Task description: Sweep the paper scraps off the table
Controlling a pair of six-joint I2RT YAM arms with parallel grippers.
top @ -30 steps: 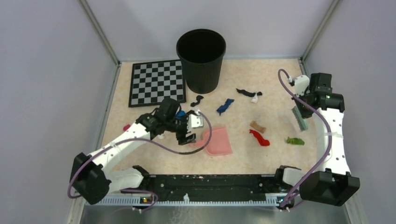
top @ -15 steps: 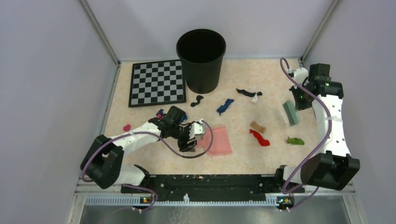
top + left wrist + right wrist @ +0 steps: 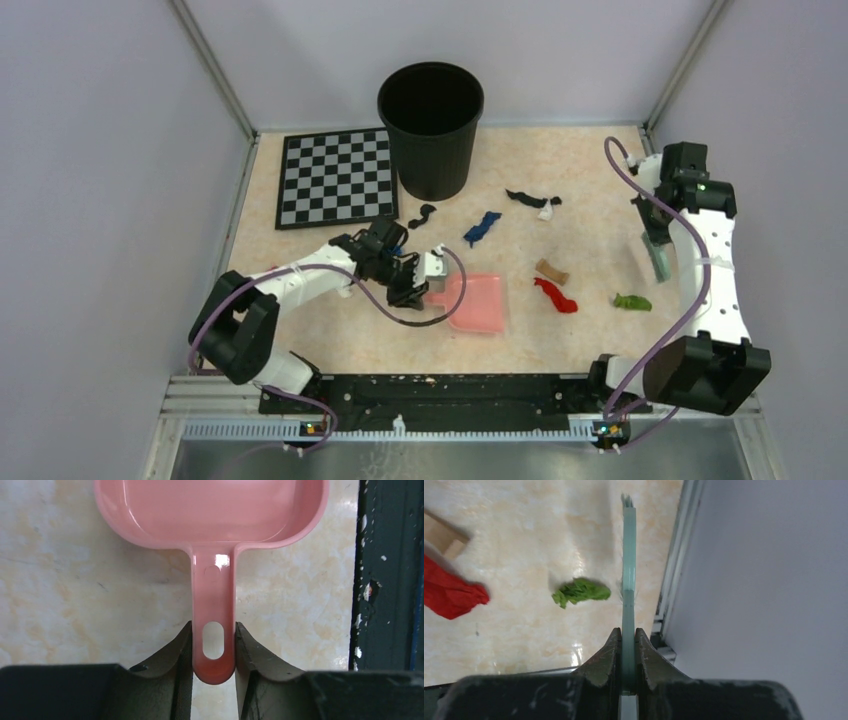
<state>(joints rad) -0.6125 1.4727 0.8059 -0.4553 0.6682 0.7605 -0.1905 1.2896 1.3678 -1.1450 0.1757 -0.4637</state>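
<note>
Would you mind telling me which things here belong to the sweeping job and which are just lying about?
Job: paper scraps, dustpan in the left gripper, brush in the right gripper, table, probably the black bin.
Lying about: checkerboard mat.

Left wrist: dustpan (image 3: 210,510) is cut off by the top edge, so its mouth is out of frame. Right wrist: brush (image 3: 628,555) shows edge-on only, near end buried between the right gripper's (image 3: 628,632) fingers; red scrap (image 3: 449,595) and tan scrap (image 3: 441,537) are cropped at the left edge. Top view: by the right edge of the table (image 3: 560,170) the arm covers part of the brush, and the finger gap is too small to read.
</note>
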